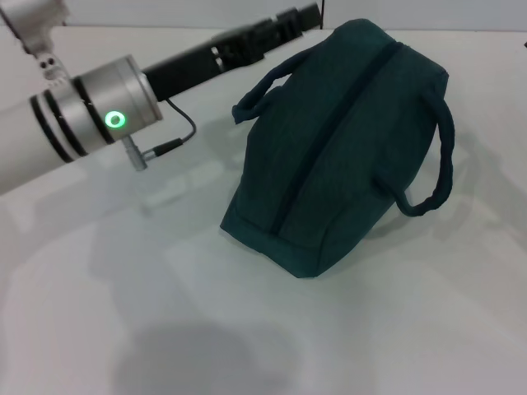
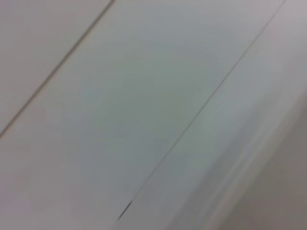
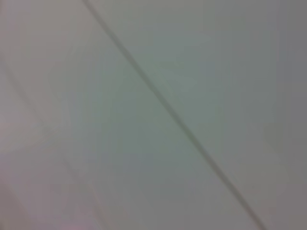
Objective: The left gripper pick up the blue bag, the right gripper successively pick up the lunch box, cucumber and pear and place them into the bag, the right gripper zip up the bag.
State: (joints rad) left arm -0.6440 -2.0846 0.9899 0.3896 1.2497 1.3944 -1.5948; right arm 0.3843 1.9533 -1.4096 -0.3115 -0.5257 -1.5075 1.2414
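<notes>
1. White tabletop (image 1: 123,313) fills the scene, bare but for one bag.
2. Right of centre the blue bag (image 1: 346,148) rests on its base, zipper seam up, handles drooping to either side, so it looks closed.
3. At the top centre, the left gripper (image 1: 284,23) reaches toward the bag's far handle; whether its fingers are spread I cannot tell.
4. No right gripper, lunch box, cucumber or pear shows.
</notes>
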